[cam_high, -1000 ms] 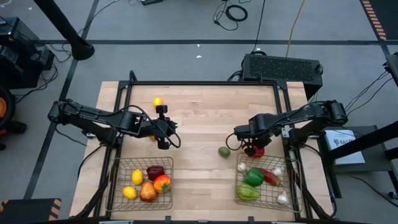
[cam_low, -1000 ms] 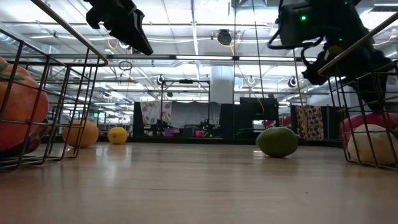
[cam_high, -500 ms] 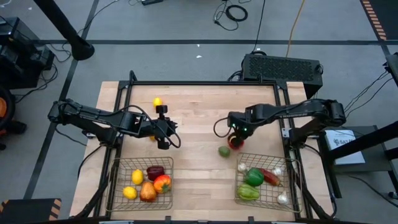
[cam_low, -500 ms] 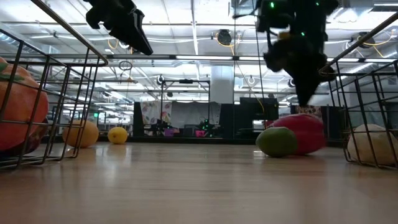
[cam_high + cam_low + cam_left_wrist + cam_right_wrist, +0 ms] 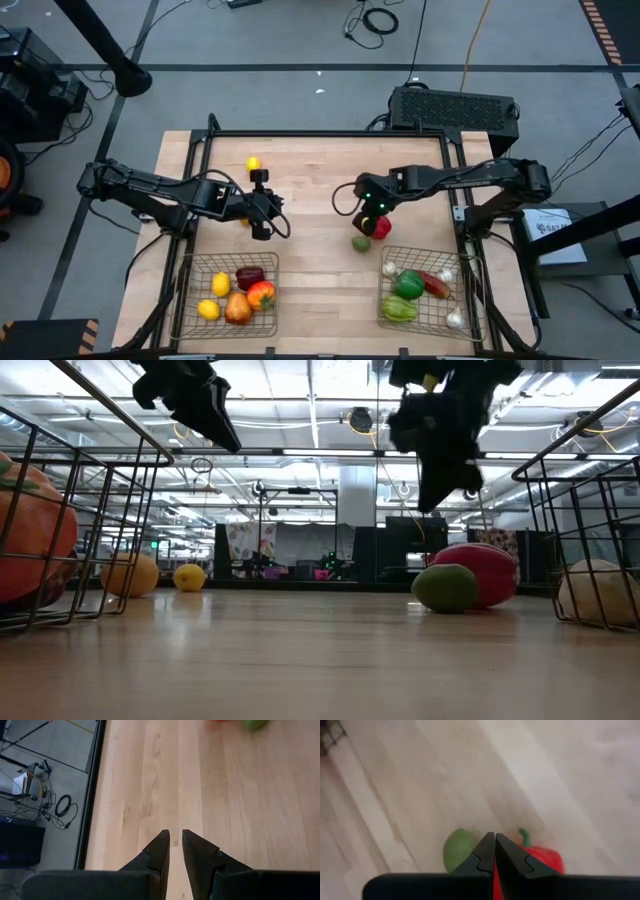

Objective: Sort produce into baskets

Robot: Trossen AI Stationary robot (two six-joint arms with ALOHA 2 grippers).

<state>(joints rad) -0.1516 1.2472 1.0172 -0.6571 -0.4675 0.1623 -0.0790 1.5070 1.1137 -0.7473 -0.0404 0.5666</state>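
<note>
A red fruit with a green stem [image 5: 381, 227] lies on the table beside a green fruit [image 5: 360, 243]; both also show in the low view, the red fruit [image 5: 482, 574] and the green fruit [image 5: 445, 588]. My right gripper [image 5: 362, 205] is shut and empty and hangs above them [image 5: 428, 500], touching neither; its wrist view shows the red fruit [image 5: 540, 862] and the green fruit [image 5: 460, 850] just past its tips [image 5: 494, 837]. My left gripper [image 5: 272, 215] is slightly open and empty, above bare wood [image 5: 176, 834]. A yellow lemon [image 5: 253, 163] and an orange [image 5: 130, 573] lie at the far left.
The left wire basket [image 5: 228, 256] at the near edge holds lemons, a red fruit and orange ones. The right wire basket [image 5: 425, 249] holds green peppers, a red chili and white garlic. Bare wood lies between the two arms.
My right gripper has gone from beside the right basket toward the table's left and then up. The red fruit has moved with it from next to the right basket to beside the green fruit, where it now lies on the table.
</note>
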